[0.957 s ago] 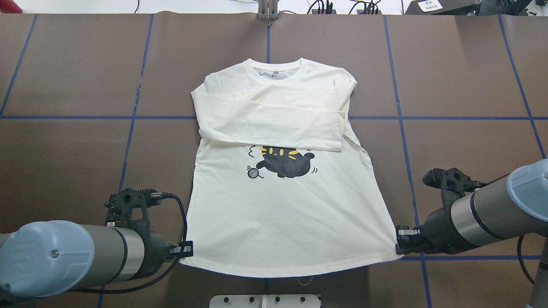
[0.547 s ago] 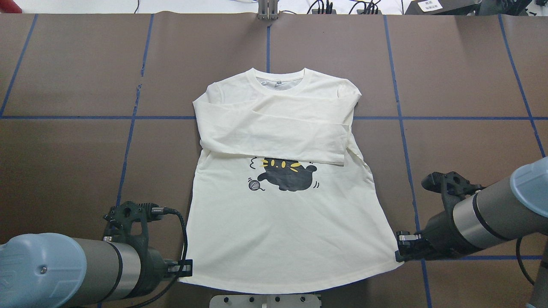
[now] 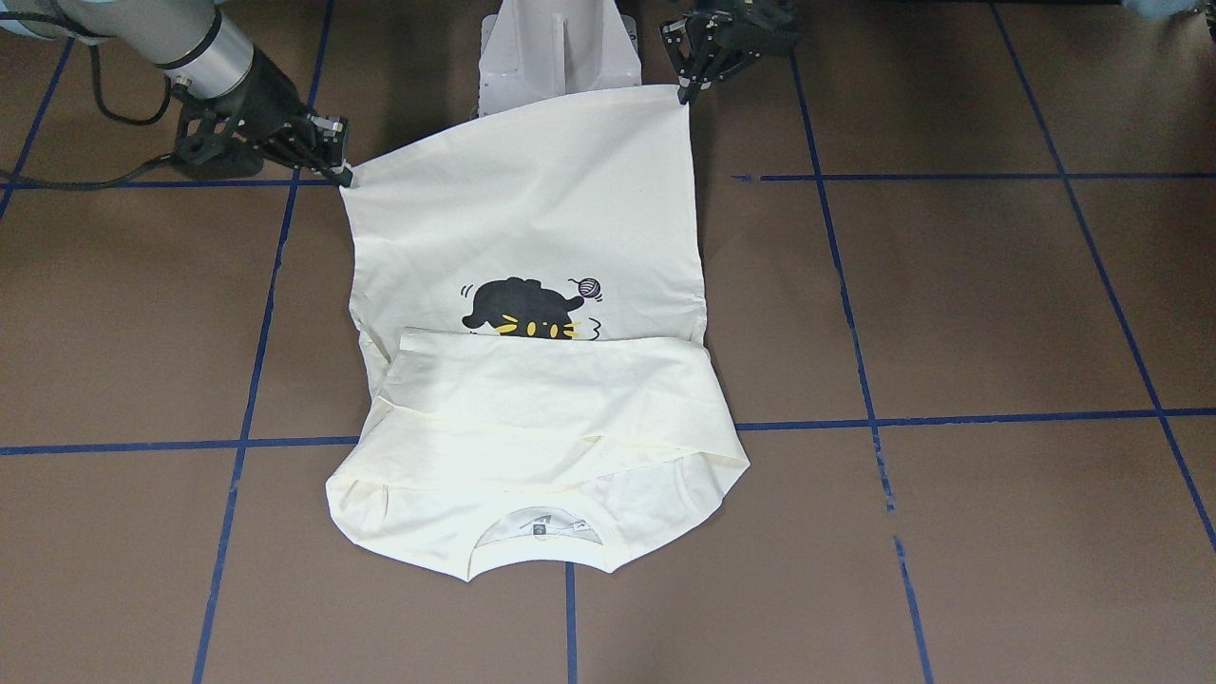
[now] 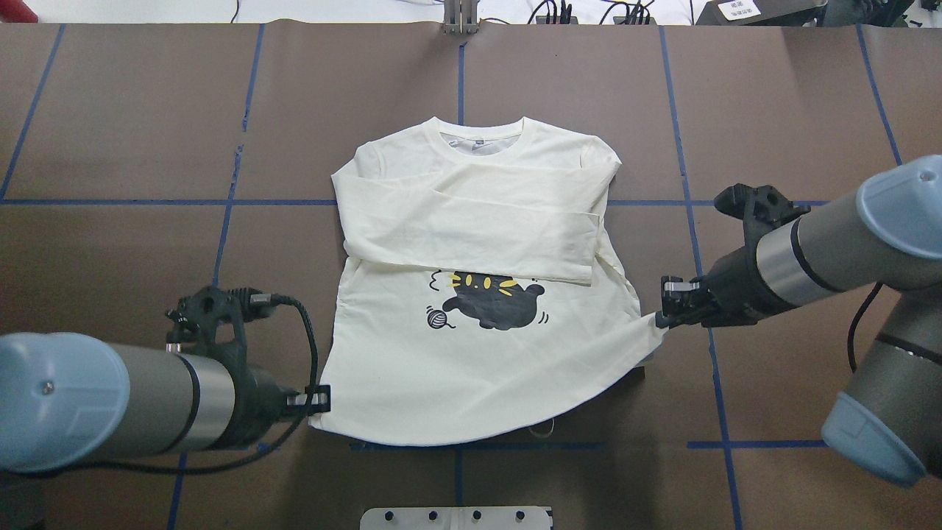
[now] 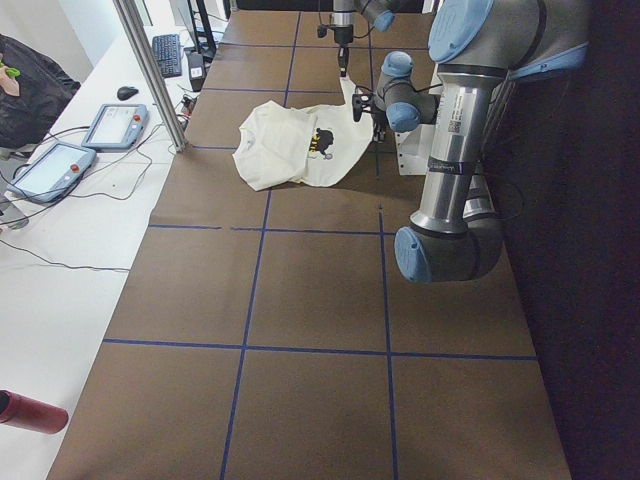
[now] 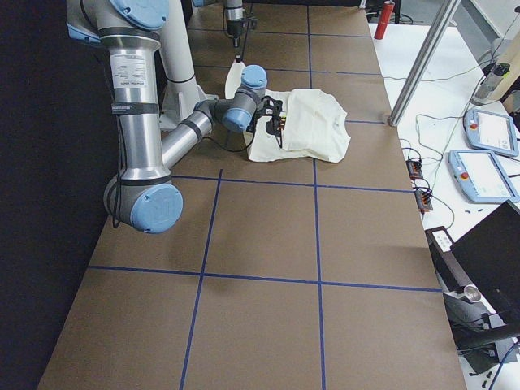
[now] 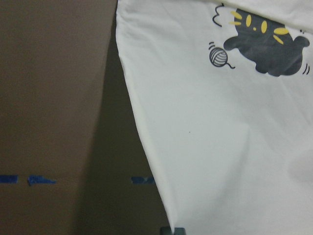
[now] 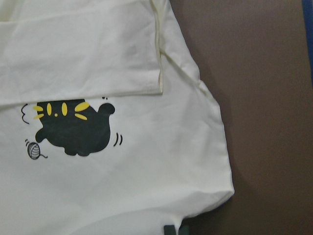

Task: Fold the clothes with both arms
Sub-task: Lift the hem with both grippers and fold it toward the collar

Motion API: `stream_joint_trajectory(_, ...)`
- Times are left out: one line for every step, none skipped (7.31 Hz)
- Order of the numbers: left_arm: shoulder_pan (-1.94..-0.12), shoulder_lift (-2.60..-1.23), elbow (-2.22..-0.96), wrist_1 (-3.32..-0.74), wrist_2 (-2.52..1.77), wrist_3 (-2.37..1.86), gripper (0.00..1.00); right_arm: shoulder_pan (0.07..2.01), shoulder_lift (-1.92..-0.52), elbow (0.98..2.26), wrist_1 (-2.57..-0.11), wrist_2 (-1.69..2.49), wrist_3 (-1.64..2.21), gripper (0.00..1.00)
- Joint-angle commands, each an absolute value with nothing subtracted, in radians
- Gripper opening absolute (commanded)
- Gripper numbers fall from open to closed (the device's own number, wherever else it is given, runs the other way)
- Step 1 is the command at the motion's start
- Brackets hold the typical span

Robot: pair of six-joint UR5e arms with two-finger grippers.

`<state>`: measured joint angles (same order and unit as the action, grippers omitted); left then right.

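- While your left gripper (image 4: pixel 318 401) pinches one hem corner, the cream long-sleeved shirt (image 4: pixel 471 368) lies smooth.
- Your right gripper (image 4: pixel 662 315) clamps the other corner, cloth stretched pointed.

The left arm (image 4: pixel 151 403) and right arm (image 4: pixel 828 237) are silver-grey tubes with rounded light-blue joint caps (image 4: pixel 894 195); a small screw (image 4: pixel 46 385) dots one cap, and a black cable (image 4: pixel 315 350) loops from the left wrist.

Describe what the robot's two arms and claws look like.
The left arm and right arm are silver-grey tubes with rounded light-blue joint caps. The left claw and right claw are black and two-fingered. A black cable loops by the left wrist.
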<state>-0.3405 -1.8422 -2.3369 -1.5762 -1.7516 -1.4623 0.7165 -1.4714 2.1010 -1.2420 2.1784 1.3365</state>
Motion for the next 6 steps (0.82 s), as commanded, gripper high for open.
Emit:
stream_joint_trajectory(-0.536,-1.894,-2.265,-1.577,-1.860,-1.361,0.00,0.836,-1.369,1.972,-1.243,2.178,1.238,0.00)
stream_joint_trajectory(-0.585,-1.932,-2.203,-1.581,-1.862,-1.339,0.00,0.874,-1.297,1.903,-1.243,2.177,1.236,0.00)
stream_joint_trajectory(-0.618,-1.968,-2.145,-1.592,-1.862,-1.332,0.00,0.896,-1.226,1.828,-1.243,2.175,1.236,0.00)
stream_joint_trajectory(-0.646,-1.976,-2.105,-1.626,-1.862,-1.330,0.00,0.926,-1.169,1.762,-1.244,2.177,1.236,0.00)
stream_joint_trajectory(-0.691,-1.985,-2.061,-1.670,-1.864,-1.330,0.00,0.937,-1.107,1.690,-1.243,2.175,1.235,0.00)
stream_joint_trajectory(-0.724,-2.018,-1.983,-1.692,-1.862,-1.295,0.00,0.954,-1.036,1.598,-1.243,2.175,1.233,0.00)
